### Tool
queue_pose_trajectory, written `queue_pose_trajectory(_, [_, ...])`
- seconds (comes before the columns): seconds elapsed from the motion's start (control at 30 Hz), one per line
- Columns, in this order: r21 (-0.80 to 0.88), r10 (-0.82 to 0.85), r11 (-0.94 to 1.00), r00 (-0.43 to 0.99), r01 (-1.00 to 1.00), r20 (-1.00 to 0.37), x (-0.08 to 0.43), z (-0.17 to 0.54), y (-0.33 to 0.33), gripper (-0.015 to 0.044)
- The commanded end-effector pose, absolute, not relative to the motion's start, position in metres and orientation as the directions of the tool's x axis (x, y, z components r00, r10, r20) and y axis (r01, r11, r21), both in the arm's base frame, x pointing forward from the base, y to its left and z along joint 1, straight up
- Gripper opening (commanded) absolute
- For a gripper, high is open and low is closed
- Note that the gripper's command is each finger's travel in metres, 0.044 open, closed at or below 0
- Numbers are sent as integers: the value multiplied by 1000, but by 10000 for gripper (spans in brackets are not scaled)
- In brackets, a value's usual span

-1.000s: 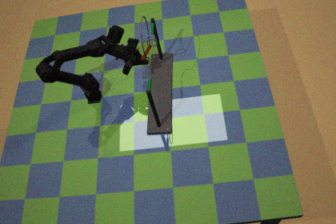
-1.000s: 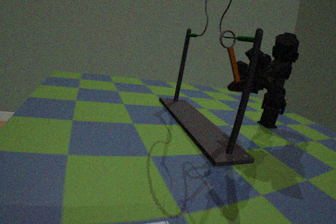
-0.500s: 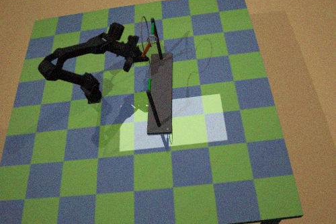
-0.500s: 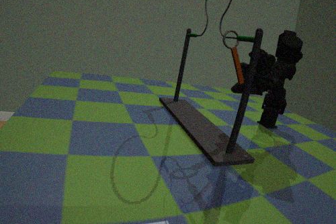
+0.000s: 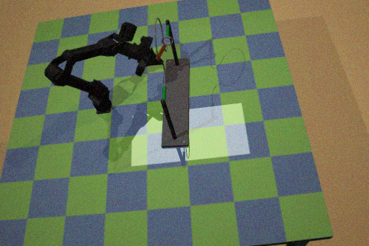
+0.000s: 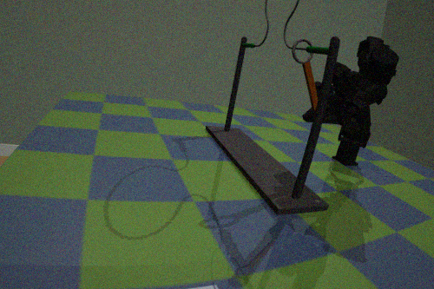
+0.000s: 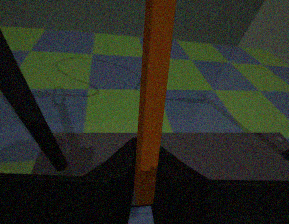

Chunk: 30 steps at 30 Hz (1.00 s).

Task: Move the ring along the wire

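The ring point(image 5: 167, 41) point(image 6: 302, 51) is encircling the wire point(image 5: 156, 35) point(image 6: 267, 6) just short of the near green part point(image 5: 168, 30) point(image 6: 318, 50), which is lying at its 12 o'clock from the top and its 3 o'clock in the exterior view. Grey wire is still passing through the opening; whether the rim is brushing it, I cannot tell.

The orange handle point(image 5: 161, 51) point(image 6: 310, 84) point(image 7: 156, 90) is running from the ring toward 7 o'clock from the top, 5 to 6 in the exterior view. The claw point(image 5: 159, 60) point(image 6: 313, 112) point(image 7: 141, 144) is pinching its lower end.

Beyond the green part, the near post point(image 5: 172, 43) point(image 6: 318, 132) point(image 7: 25, 110) is rising from the base board point(image 5: 177, 94) point(image 6: 256, 158) point(image 7: 220, 155). The other post point(image 5: 170, 120) point(image 6: 235, 88) is standing at the board's 6 o'clock end from the top, with the far green part point(image 5: 164, 94) point(image 6: 249, 45) at its tip.

The pick-up is done. With the ring off both green parts, the crossing is probably in its last stretch, if the near post is the goal. Sliding fully onto green, hanging the ring, opening and backing away are remaining.
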<state>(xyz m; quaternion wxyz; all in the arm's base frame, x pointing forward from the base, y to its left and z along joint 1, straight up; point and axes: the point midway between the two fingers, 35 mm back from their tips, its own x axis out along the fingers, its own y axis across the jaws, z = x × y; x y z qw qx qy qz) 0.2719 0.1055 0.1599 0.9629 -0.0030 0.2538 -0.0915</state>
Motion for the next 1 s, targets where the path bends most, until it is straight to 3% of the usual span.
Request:
queue_pose_trajectory(0.0, [-44, -179, 983, 857, 180, -482, 274, 163, 111, -150])
queue_pose_trajectory(0.97, [-42, -178, 983, 859, 180, -479, 275, 163, 138, -150])
